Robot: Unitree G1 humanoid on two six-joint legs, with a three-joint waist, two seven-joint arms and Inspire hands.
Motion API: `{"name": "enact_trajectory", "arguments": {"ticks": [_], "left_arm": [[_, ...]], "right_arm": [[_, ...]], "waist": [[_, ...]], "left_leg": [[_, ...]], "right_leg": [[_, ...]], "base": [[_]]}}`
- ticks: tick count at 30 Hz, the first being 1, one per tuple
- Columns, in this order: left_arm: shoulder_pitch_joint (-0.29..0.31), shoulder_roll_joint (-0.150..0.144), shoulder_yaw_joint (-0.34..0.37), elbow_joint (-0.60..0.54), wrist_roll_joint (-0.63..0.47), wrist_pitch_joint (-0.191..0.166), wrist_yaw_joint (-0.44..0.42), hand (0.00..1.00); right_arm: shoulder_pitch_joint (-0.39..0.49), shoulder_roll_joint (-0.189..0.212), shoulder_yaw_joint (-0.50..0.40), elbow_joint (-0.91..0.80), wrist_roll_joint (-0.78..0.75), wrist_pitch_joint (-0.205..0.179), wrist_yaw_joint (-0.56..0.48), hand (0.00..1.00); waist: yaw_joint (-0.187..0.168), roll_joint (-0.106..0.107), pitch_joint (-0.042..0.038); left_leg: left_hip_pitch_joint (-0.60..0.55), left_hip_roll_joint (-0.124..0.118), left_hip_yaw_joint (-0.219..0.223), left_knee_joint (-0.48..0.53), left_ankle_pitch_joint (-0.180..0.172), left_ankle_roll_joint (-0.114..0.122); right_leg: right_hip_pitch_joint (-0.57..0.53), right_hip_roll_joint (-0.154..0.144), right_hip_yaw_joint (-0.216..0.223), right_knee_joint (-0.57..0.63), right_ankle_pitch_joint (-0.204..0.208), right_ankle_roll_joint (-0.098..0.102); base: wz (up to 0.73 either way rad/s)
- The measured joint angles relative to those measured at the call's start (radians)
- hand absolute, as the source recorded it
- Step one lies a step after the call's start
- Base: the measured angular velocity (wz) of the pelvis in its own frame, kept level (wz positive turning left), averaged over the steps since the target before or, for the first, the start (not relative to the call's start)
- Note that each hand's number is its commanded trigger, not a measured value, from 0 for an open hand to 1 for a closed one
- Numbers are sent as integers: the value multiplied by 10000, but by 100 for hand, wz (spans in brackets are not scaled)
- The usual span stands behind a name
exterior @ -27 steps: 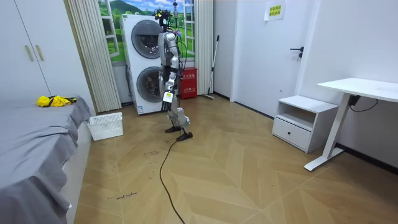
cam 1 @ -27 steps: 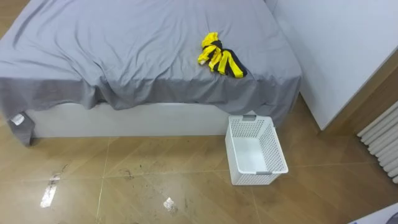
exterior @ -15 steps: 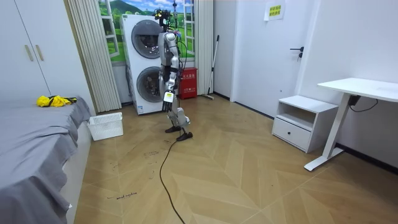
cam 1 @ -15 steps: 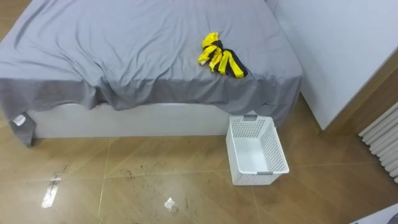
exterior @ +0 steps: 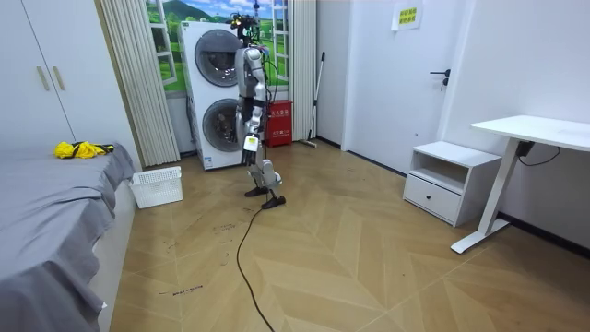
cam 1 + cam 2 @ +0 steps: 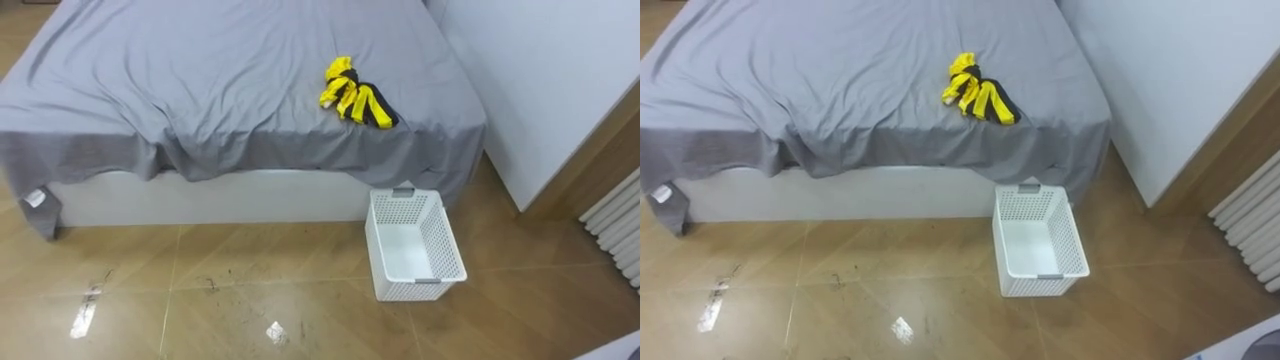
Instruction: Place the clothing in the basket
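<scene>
Slight shift of the whole eye view logged: bed [image 6: 200, 80], clothes [image 6: 357, 93] and basket [image 6: 420, 289] now marginally lower and further right in frame. Put down to camera motion, not to the things.

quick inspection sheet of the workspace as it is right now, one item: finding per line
surface: grey bed, sheet rumpled at the near edge; wood floor with dark scuffs
job's things: yellow and black clothes bunched on the bed near its corner; white basket upright on the floor beside that corner, nothing inside
clutter: nothing seen
hands: left hand hangs at the robot's side, too small to read
cables: a dark lead hangs under the desk
surroundings: robot stands by the stacked washing machines, well off from the bed; nightstand; pleated curtain
</scene>
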State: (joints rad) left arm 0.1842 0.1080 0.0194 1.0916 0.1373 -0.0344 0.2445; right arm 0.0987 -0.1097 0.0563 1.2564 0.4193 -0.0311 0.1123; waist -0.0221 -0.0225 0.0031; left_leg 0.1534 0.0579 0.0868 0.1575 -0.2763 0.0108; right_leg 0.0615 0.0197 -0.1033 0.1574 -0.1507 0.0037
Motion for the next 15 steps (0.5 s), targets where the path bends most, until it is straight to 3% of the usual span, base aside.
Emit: {"name": "enact_trajectory", "arguments": {"ticks": [3, 4, 6, 7, 8, 9, 10, 11, 12, 13, 14, 15], "left_arm": [[93, -1, 228, -113, -351, -5, -5, 0], [39, 33, 397, -116, -679, -9, -35, 0], [0, 75, 545, -210, -1050, -51, -90, 0], [17, 44, 648, -196, -1060, -183, -114, 0], [63, 0, 535, -188, -1183, -307, -117, 0], [60, -6, 404, -194, -1383, -355, -116, 0], [67, -27, 213, -202, -1792, -440, -113, 0], [103, -57, 170, -217, -2261, -500, -113, 0], [116, -66, 176, -217, -2422, -507, -114, 0], [184, -46, 188, -204, -2653, -545, -119, 0], [333, -33, 196, -200, -2661, -589, -118, 0], [389, -43, 196, -197, -2652, -598, -118, 0]], "right_arm": [[18, 1, 7, -58, -113, 45, 7, 0], [22, 21, 27, -56, -143, 40, -3, 0], [94, -25, -30, -61, -129, -27, -20, 0], [92, -87, -119, -72, -66, -91, -58, 0], [177, -147, -54, -61, 114, -129, -164, 0], [197, -173, 18, -68, 192, -132, -253, 0], [213, -181, 41, -53, 305, -116, -357, 0], [230, -187, 23, -55, 343, -109, -378, 0], [252, -189, 24, -61, 351, -108, -380, 0], [338, -178, 35, -72, 384, -104, -394, 0], [420, -189, 108, -94, 418, -102, -404, 0], [449, -193, 117, -106, 426, -102, -415, 0]], "waist": [[115, 6, -1], [219, -26, 2], [206, 13, 14], [165, 30, 88], [124, 54, 28], [106, 10, 27], [100, -99, 27], [102, -157, 41], [108, -138, 41], [235, -118, 57], [309, -154, 51], [300, -172, 46]], "left_leg": [[-432, 180, 236, 1143, -418, -247], [-933, 299, 350, 2273, -574, -391], [-1828, 512, 349, 4288, -534, -417], [-2479, 612, 108, 5627, -344, -272], [-2970, 366, -72, 5977, -397, -160], [-3276, 152, -56, 5810, -437, -85], [-3890, -286, -72, 4984, -373, -71], [-4400, -641, -47, 3609, -16, -231], [-4595, -731, -53, 2861, 306, -257], [-4870, -771, -20, 1754, 1384, -178], [-4947, -737, -32, 1030, 2090, -249], [-4968, -723, -26, 859, 2456, -214]], "right_leg": [[-165, 116, -379, 437, -305, -209], [-276, 135, -385, 692, -520, -327], [-350, 160, -338, 902, -834, -534], [-154, 138, -342, 1058, -982, -622], [-48, 36, -328, 1153, -1170, -642], [-24, -54, -331, 1203, -1250, -653], [17, -257, -328, 1227, -1421, -503], [76, -369, -307, 1198, -1511, -483], [110, -379, -303, 1201, -1561, -507], [232, -428, -218, 1193, -1726, -476], [376, -464, -31, 1180, -1892, -453], [496, -490, 49, 1172, -1962, -476]], "base": [[-16], [-19], [2], [19], [19], [11], [0], [-6], [-30], [-49], [-52], [-34]]}}
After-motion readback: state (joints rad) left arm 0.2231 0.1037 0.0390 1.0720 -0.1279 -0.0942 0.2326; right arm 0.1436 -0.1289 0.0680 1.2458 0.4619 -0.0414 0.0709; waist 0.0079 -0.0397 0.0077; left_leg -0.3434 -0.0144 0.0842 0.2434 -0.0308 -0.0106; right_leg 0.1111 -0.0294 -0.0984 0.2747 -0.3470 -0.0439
